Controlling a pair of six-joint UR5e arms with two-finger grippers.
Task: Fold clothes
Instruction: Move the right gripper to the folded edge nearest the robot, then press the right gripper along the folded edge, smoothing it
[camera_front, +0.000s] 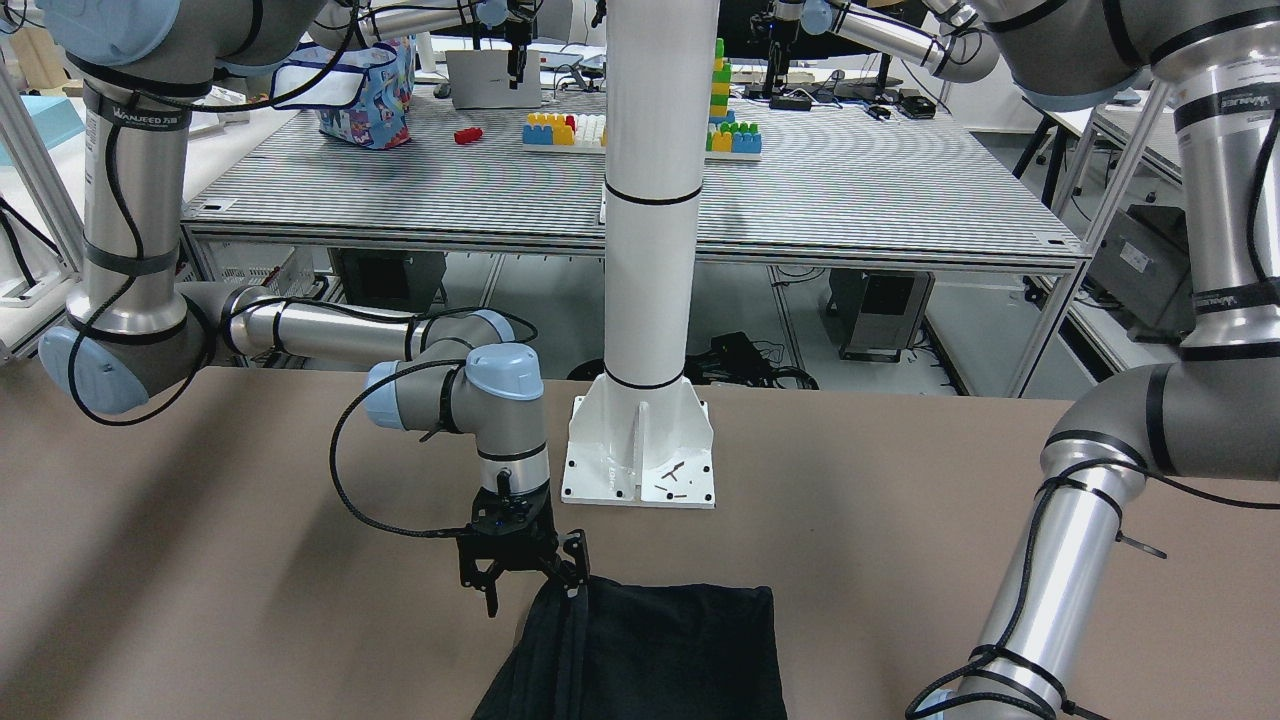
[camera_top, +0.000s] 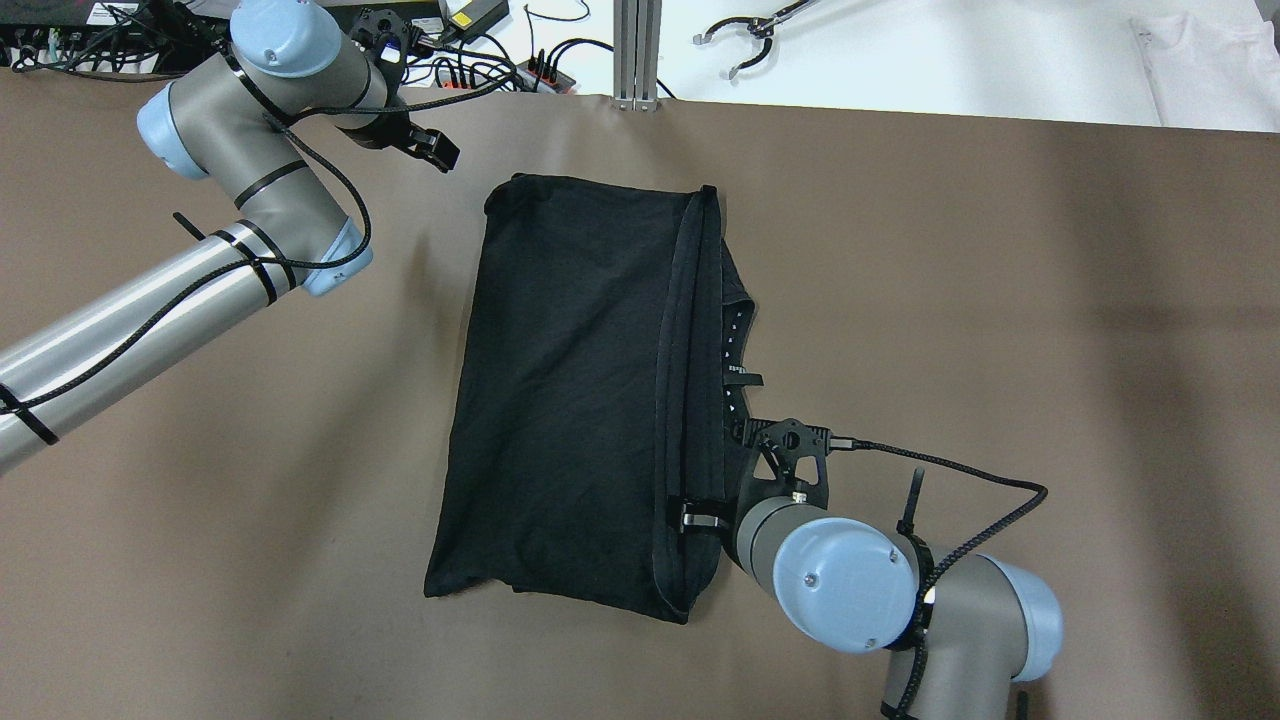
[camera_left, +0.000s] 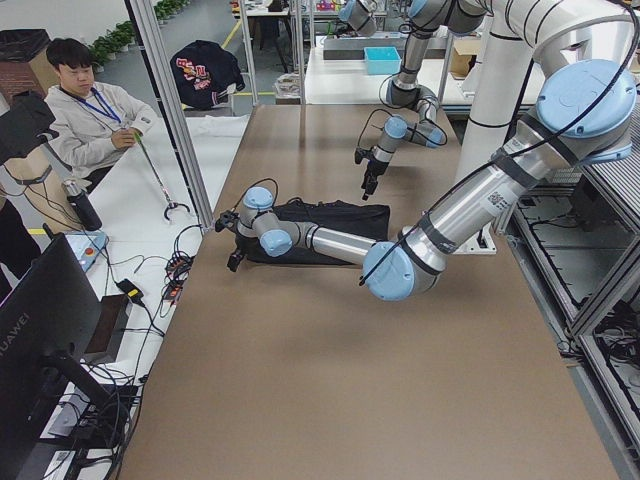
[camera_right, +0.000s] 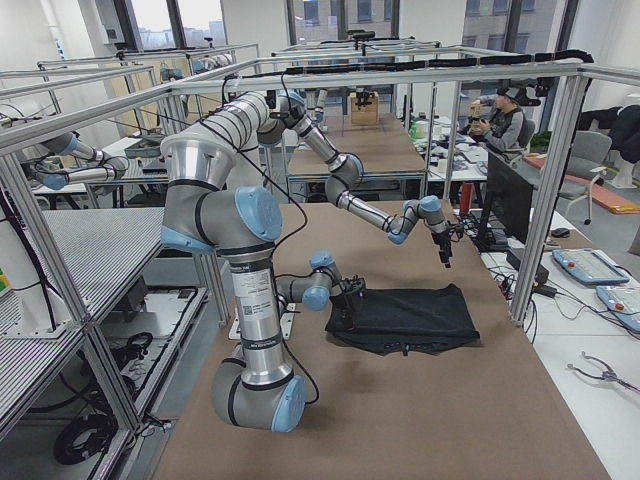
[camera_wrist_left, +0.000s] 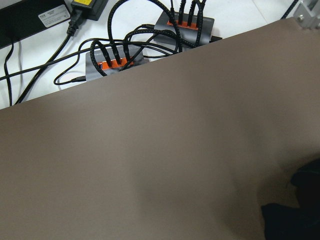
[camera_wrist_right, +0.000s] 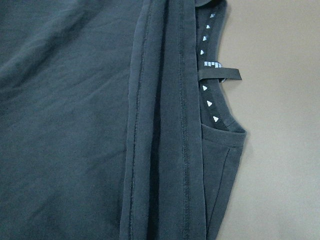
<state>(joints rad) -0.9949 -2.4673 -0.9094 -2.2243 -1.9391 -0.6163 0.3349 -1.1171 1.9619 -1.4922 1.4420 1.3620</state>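
Front view first: the right gripper (camera_front: 533, 588) hangs at a tilt at the corner of the black shirt (camera_front: 650, 650) nearest the white post base (camera_front: 640, 455). Its fingers (camera_front: 490, 592) are spread wide, one above the fabric edge and the other over bare table (camera_front: 200, 560), and I don't see anything pinched between them. My worry is it closes on just the top layer and peels the fold open. From overhead, the shirt lies mid-table, folded into a long rectangle, with a loose hem strip (camera_top: 682, 350) doubled over along its right side and the neckline (camera_top: 738, 315) poking out past it. The right gripper sits above that side, toward the robot's end. The left gripper (camera_top: 425, 148) is off the far left corner, near but not touching, and I can't tell if it's open or closed. So nothing pins the left half, and a pull from the right could drag the whole shirt sideways. The side views just show the shirt between the two grippers. The left wrist view catches only a dark bit of fabric at bottom right. The right wrist view looks down on the stacked hems and the neck label (camera_wrist_right: 220, 75), which a finger could snag.
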